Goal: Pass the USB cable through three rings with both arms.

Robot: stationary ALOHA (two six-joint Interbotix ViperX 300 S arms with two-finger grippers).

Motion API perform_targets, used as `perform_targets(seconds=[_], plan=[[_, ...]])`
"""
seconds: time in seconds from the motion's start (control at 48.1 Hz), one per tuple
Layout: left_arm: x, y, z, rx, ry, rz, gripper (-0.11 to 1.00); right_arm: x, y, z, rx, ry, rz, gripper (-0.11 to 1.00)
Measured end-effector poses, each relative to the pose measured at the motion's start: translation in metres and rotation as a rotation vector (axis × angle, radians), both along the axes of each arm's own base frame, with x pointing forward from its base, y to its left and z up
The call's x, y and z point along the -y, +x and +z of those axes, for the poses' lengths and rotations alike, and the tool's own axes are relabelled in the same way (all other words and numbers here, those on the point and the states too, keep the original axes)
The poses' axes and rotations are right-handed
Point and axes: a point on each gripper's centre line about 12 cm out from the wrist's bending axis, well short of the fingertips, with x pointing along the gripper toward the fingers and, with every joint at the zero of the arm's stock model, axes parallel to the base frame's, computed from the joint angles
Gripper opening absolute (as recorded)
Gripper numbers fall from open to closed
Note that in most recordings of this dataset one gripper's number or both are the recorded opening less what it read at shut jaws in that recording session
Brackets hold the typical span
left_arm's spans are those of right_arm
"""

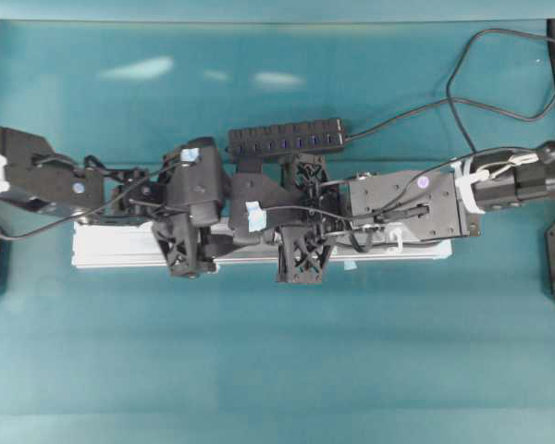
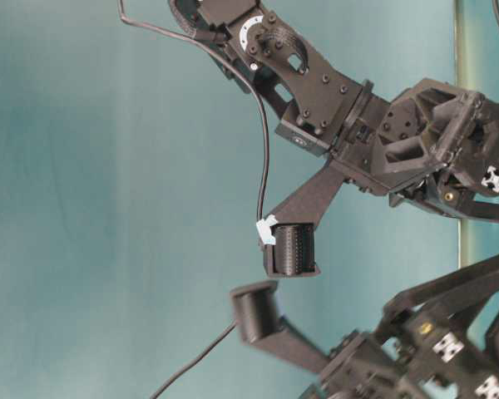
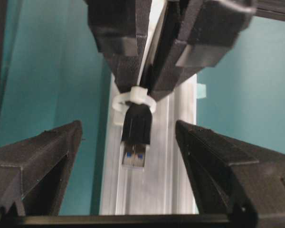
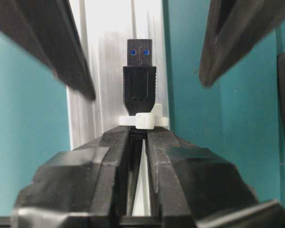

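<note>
The USB cable's black plug (image 3: 135,137) pokes through one whitish ring (image 3: 135,99) above the silver rail (image 3: 166,180). Its metal end with blue inserts points toward my left gripper. My right gripper (image 4: 138,133) is shut on the USB cable just behind the ring (image 4: 145,120), and the plug (image 4: 139,80) sticks out past it. My left gripper (image 3: 128,124) is wide open, with one finger on either side of the plug and touching nothing. In the overhead view the left gripper (image 1: 239,222) and right gripper (image 1: 264,220) meet over the rail (image 1: 111,248). The other rings are hidden.
A black multi-port hub bar (image 1: 287,141) lies behind the rail, and its cord loops to the right. Both arms cover most of the rail. A pale blue tape tab (image 1: 350,265) sits at the rail's front edge. Teal table surface lies in front of the rail.
</note>
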Motion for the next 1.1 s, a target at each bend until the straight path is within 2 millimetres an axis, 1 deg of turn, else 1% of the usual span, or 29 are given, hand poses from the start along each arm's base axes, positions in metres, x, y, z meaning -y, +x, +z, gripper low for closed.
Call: perform_targets(seconds=[0.083,0.415,0.498,0.54,0.582,0.748,0.789,1.101], plan=[[0.0004,0.0015,-0.0061,-0.015,-0.005,0.002,0.88,0.0,-0.0003,-0.0004,0.0,0.0,0.0,-0.08],[-0.0004,0.0038,-0.0094,-0.021,-0.006,0.003,0.88,-0.0001,-0.0001,-0.0003,0.002,0.002,0.0,-0.08],[-0.0004,0.0038,-0.01,-0.023,-0.006,0.003,0.85,-0.0001,-0.0005,-0.0008,0.0,0.0,0.001,-0.08],[-0.0005,0.0042,-0.0101,-0.023,-0.006,0.003,0.82,-0.0001,-0.0005,-0.0001,0.001,0.0,0.001,-0.08],[-0.0004,0.0041,-0.0103,-0.024,-0.005,0.002,0.76,0.0,-0.0003,0.0003,0.002,0.0,0.0,-0.08],[-0.0004,0.0042,-0.0107,-0.024,-0.007,0.004,0.27,-0.0001,-0.0005,-0.0008,0.0,0.001,-0.001,-0.08],[0.0001,0.0043,-0.0107,-0.024,-0.007,0.002,0.21,-0.0001,-0.0005,-0.0001,0.002,0.001,-0.001,-0.08],[0.0007,0.0043,-0.0107,-0.024,-0.004,-0.002,0.21,0.0,-0.0005,-0.0001,0.002,-0.001,0.001,-0.08]])
